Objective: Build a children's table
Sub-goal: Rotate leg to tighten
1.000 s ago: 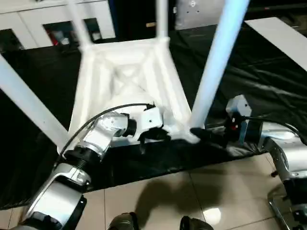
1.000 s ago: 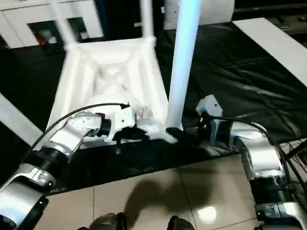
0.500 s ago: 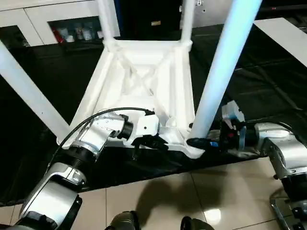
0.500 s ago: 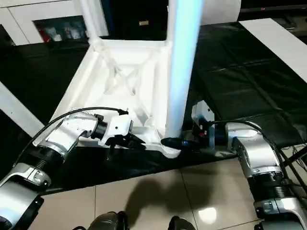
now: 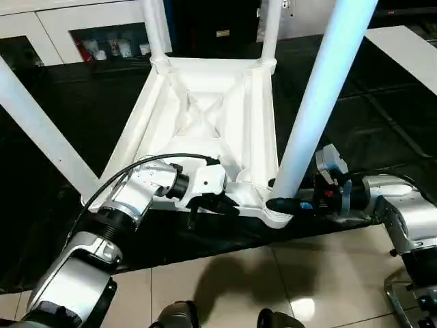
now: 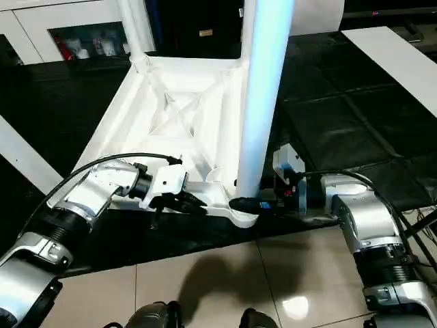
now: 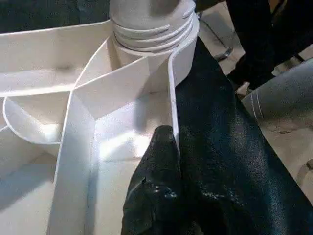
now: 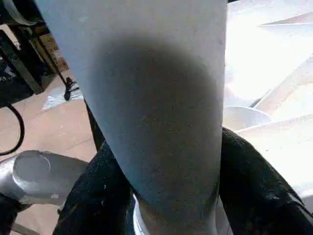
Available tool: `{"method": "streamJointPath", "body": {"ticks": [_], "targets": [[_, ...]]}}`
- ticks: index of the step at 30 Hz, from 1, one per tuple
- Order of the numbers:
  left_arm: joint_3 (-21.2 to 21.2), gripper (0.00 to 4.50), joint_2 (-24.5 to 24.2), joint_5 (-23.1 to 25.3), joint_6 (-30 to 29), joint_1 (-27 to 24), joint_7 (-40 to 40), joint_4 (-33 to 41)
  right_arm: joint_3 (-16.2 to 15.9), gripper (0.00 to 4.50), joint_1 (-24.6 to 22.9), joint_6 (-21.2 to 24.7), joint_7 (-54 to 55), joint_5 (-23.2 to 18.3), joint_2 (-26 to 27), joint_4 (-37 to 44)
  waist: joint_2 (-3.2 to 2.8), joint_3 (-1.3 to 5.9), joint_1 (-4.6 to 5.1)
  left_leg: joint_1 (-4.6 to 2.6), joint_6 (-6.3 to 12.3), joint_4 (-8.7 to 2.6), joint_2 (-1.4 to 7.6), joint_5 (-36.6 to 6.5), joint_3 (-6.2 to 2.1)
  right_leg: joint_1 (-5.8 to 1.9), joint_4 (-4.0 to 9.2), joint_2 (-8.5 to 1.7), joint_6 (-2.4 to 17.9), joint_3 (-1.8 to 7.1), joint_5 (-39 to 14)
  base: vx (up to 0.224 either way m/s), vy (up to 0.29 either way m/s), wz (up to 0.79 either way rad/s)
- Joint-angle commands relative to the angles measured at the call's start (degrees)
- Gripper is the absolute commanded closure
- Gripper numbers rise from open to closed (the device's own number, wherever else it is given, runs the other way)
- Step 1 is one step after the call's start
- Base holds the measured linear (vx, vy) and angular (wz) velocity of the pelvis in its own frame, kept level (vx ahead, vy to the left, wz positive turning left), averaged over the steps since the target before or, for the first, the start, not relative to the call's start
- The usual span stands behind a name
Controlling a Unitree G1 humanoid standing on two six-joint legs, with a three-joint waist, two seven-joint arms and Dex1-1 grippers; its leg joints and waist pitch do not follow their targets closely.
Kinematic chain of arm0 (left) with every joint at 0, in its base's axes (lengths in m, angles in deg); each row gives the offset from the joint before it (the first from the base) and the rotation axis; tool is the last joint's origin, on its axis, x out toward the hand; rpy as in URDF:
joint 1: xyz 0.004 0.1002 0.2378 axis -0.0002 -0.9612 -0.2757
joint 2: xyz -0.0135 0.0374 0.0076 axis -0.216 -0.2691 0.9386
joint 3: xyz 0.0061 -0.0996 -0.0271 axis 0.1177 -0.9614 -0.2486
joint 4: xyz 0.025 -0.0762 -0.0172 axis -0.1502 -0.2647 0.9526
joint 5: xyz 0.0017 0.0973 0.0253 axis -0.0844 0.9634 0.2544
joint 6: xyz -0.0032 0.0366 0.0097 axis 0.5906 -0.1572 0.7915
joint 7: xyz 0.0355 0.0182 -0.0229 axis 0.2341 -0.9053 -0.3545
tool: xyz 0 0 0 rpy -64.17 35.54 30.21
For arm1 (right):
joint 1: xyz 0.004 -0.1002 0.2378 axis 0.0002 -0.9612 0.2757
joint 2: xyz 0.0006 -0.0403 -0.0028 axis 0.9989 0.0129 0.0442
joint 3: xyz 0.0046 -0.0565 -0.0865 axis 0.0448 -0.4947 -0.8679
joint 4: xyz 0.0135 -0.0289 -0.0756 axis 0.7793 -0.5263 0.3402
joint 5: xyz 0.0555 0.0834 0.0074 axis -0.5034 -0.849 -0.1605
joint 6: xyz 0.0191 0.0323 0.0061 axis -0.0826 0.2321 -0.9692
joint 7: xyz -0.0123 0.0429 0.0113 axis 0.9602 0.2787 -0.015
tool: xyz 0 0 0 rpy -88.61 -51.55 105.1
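The table (image 5: pixel 205 123) lies upside down on the black-covered worktable (image 5: pixel 54 116), ribbed underside up, its near edge at the worktable's front edge. Four legs stand in the corner sockets: one at my near left (image 5: pixel 41 133) leans out to the left, two rise at the far corners (image 5: pixel 156 31), and one at my near right (image 5: pixel 321 102) stands tall in front of me.

My left gripper (image 5: pixel 218 203) sits at the table's near rim, between the two near corners. In the left wrist view my fingers (image 7: pixel 159 186) are pressed together on the thin upright rim wall, one inside and one outside, just short of the near right socket (image 7: pixel 151 39).

My right gripper (image 5: pixel 280 203) is at the base of the near right leg, just above its socket. In the right wrist view my two fingers (image 8: pixel 93 191) sit on either side of the leg (image 8: pixel 156 107) and touch it, clamped around it.

The tiled floor (image 5: pixel 273 273) shows below the worktable's edge.
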State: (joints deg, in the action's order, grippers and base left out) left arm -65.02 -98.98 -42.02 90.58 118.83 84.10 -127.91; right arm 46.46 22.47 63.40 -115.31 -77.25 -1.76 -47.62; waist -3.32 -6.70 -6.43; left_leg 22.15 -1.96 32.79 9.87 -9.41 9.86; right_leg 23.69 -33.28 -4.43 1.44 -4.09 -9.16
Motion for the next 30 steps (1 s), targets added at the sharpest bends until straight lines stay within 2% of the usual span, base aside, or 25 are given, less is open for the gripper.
{"method": "streamJointPath", "body": {"ticks": [1, 3, 6, 7, 8, 9, 10, 11, 12, 14, 15, 17, 18, 19, 20, 21, 22, 24, 26, 27, 28, 30], "targets": [[2.38, 4.50, 0.40, 1.13, -0.80, -0.07, 1.70, -0.55, -0.04, 2.42, -0.39, 3.52, 0.04, -3.35, 1.07, 1.49, 1.41, 4.54, 0.41, -0.90, 8.62, -2.81, 3.30, -6.21, -0.58, -3.32, 3.03, -4.24, 14.71, 2.63, -9.84, 0.000, 0.000, 0.00], [1.68, 4.50, 0.50, 1.56, -3.36, -0.16, -0.87, -0.12, 0.16, 2.42, -0.26, 3.96, 5.24, -1.54, 2.84, 1.36, 1.44, 4.18, 0.55, -0.84, 8.11, -3.05, 3.32, -7.00, -0.66, -3.20, 3.24, -4.27, 14.25, 2.59, -11.87, 0.000, 0.000, 0.00], [1.19, 4.50, 0.65, 1.69, -4.68, -0.20, -2.29, 0.17, -0.16, 2.42, -0.13, 4.10, 7.92, 0.09, 3.50, 1.22, 1.60, 3.64, 1.10, -0.94, 6.04, -3.43, 3.09, -10.30, -0.66, -3.00, 3.96, -4.26, 12.65, 2.60, -18.01, 0.000, 0.000, 0.00], [-0.28, 4.50, 1.09, 2.04, -8.34, -0.30, -6.67, 1.23, 0.70, 2.42, 0.93, 5.73, 17.26, 2.96, 6.89, 0.50, 1.51, 3.30, 1.37, -0.88, 5.24, -3.64, 3.11, -11.56, -0.75, -2.88, 4.11, -4.34, 11.87, 2.66, -20.39, 0.000, 0.000, 0.00], [-0.28, 4.50, 1.09, 2.04, -8.34, -0.30, -6.67, 1.23, 0.70, 2.42, 0.93, 5.73, 17.26, 2.96, 6.89, 0.50, 1.30, 3.13, 1.55, -0.88, 4.67, -3.78, 3.13, -11.97, -0.88, -2.72, 4.16, -4.37, 11.57, 2.69, -21.27, 0.000, 0.000, 0.00], [-0.77, 4.50, 1.30, 2.19, -9.68, -0.36, -8.34, 1.79, 1.04, 2.42, 1.38, 6.11, 20.94, 4.18, 8.23, 0.17, 1.53, 2.95, 1.98, -0.93, 3.50, -4.08, 3.02, -13.57, -1.06, -2.79, 4.54, -4.32, 10.59, 2.59, -24.25, 0.000, 0.000, 0.00], [-1.96, 4.50, 2.45, 1.84, -13.53, -0.69, -11.58, 3.73, 1.86, 2.42, 2.17, 7.31, 27.30, 5.80, 10.88, -0.66, 1.53, 2.65, 2.42, -0.80, 2.57, -4.36, 2.93, -14.86, -1.32, -2.83, 4.61, -4.35, 9.76, 2.52, -26.29, 0.000, 0.000, 0.00], [-2.48, 4.50, 3.03, 1.56, -15.28, -0.89, -12.78, 4.72, 2.13, 2.42, 2.39, 7.96, 29.60, 6.33, 11.84, -0.81, 1.46, 2.41, 3.07, -1.08, 1.55, -4.54, 2.93, -17.06, -1.40, -2.47, 4.90, -4.38, 9.40, 2.58, -28.44, 0.000, 0.000, 0.00], [-2.86, 4.50, 3.46, 1.37, -16.54, -1.03, -13.64, 5.44, 2.32, 2.43, 2.54, 8.42, 31.25, 6.71, 12.53, -0.91, 1.53, 2.19, 3.49, -1.00, 1.02, -4.61, 2.93, -17.91, -1.50, -2.41, 4.88, -4.45, 9.32, 2.62, -29.13, 0.000, 0.000, 0.00], [-4.25, 4.50, 6.44, 0.95, -21.72, -1.57, -18.71, 8.85, 3.26, 2.44, 3.51, 9.81, 39.77, 8.53, 16.00, -2.49, 1.51, 2.24, 4.17, -0.99, 0.47, -4.65, 2.76, -18.89, -1.71, -2.40, 5.20, -4.51, 8.79, 2.52, -30.07, 0.000, 0.000, 0.00], [-4.25, 4.50, 6.44, 0.95, -21.72, -1.57, -18.71, 8.85, 3.26, 2.44, 3.51, 9.81, 39.77, 8.53, 16.00, -2.49, 1.68, 2.11, 4.54, -0.70, 0.47, -4.79, 2.74, -18.72, -1.76, -2.52, 5.19, -4.42, 8.63, 2.47, -29.30, 0.000, 0.000, 0.00], [-4.62, 4.50, 9.26, 1.75, -24.25, -1.67, -23.50, 10.25, 4.26, 2.44, 4.88, 10.04, 46.17, 9.63, 18.71, -4.76, 1.85, 2.15, 4.79, -0.92, 1.06, -4.72, 2.72, -18.64, -1.51, -2.21, 5.42, -4.29, 8.64, 2.68, -27.63, 0.000, 0.000, 0.00], [-4.67, 4.50, 10.03, 2.08, -24.72, -1.63, -24.86, 10.40, 4.59, 2.44, 5.33, 9.83, 47.82, 9.88, 19.41, -5.51, 1.76, 1.87, 5.13, -0.95, 1.13, -4.66, 2.75, -18.75, -1.35, -1.96, 5.35, -4.20, 9.68, 2.80, -26.12, 0.000, 0.000, 0.00], [-4.53, 4.50, 12.16, 3.34, -25.67, -1.50, -28.95, 10.48, 5.85, 2.44, 6.77, 9.35, 52.72, 10.73, 21.48, -7.51, 1.90, 1.89, 5.20, -1.05, 1.28, -4.61, 2.60, -18.44, -1.29, -2.05, 5.35, -4.17, 9.66, 2.74, -25.93, 0.000, 0.000, 0.00], [-4.49, 4.50, 12.39, 3.50, -25.72, -1.48, -29.41, 10.45, 6.00, 2.44, 6.93, 9.31, 53.27, 10.82, 21.69, -7.72, 1.83, 1.76, 5.23, -1.03, 1.44, -4.62, 2.56, -18.32, -1.27, -1.97, 5.47, -4.18, 9.64, 2.79, -25.94, 0.000, 0.000, 0.00], [-4.57, 4.50, 13.57, 3.93, -25.83, -1.28, -31.59, 10.04, 6.58, 2.44, 7.69, 8.75, 55.61, 11.34, 22.47, -8.61, 1.47, 1.73, 5.15, -1.29, 1.60, -4.58, 2.55, -18.44, -1.19, -1.84, 5.60, -4.12, 9.45, 2.84, -25.87, 0.000, 0.000, 0.00], [-4.54, 4.50, 14.19, 4.16, -26.31, -1.24, -32.75, 10.27, 7.00, 2.44, 7.98, 8.54, 56.67, 11.45, 23.02, -8.75, 1.73, 1.78, 5.30, -1.09, 1.79, -4.62, 2.54, -17.92, -1.13, -1.99, 5.51, -4.00, 9.54, 2.85, -24.68, 0.000, 0.000, 0.00], [-4.44, 4.50, 14.91, 4.72, -27.32, -1.19, -34.65, 10.90, 7.46, 1.92, 8.18, 7.38, 57.88, 11.73, 23.73, -8.62, 1.68, 1.88, 5.17, -1.09, 2.13, -4.64, 2.62, -16.98, -1.04, -2.04, 5.31, -3.95, 9.93, 2.94, -22.34, 0.000, 0.000, 0.00], [-4.24, 4.50, 14.60, 4.90, -28.47, -1.32, -34.71, 11.99, 7.26, 1.77, 7.50, 4.85, 56.23, 11.22, 23.79, -7.61, 1.41, 2.16, 4.95, -0.90, 2.96, -4.53, 2.65, -15.06, -0.93, -2.41, 5.02, -4.01, 11.04, 2.95, -17.93, 0.000, 0.000, 0.00], [-4.20, 4.50, 14.18, 4.92, -28.73, -1.42, -34.27, 12.30, 7.34, 1.70, 7.07, 3.60, 55.32, 10.76, 23.67, -7.12, 1.49, 2.30, 4.87, -0.91, 3.33, -4.39, 2.65, -13.97, -0.86, -2.48, 4.85, -4.01, 11.54, 2.98, -16.22, 0.000, 0.000, 0.00], [-4.18, 4.50, 14.04, 4.93, -28.76, -1.44, -34.11, 12.35, 7.38, 1.70, 6.94, 3.22, 55.04, 10.62, 23.63, -6.98, 1.48, 2.42, 4.51, -0.79, 4.32, -4.17, 2.59, -11.84, -0.68, -2.65, 4.57, -4.01, 12.38, 3.03, -13.08, 0.000, 0.000, 0.00], [-4.01, 4.50, 13.41, 5.14, -28.93, -1.61, -33.51, 12.68, 7.69, 1.37, 6.44, 1.52, 54.25, 10.09, 23.53, -6.48, 1.46, 2.59, 4.19, -0.51, 5.96, -3.92, 2.48, -8.20, -0.62, -2.94, 4.01, -3.97, 13.56, 2.96, -8.56, 0.000, 0.000, 0.00]]}}
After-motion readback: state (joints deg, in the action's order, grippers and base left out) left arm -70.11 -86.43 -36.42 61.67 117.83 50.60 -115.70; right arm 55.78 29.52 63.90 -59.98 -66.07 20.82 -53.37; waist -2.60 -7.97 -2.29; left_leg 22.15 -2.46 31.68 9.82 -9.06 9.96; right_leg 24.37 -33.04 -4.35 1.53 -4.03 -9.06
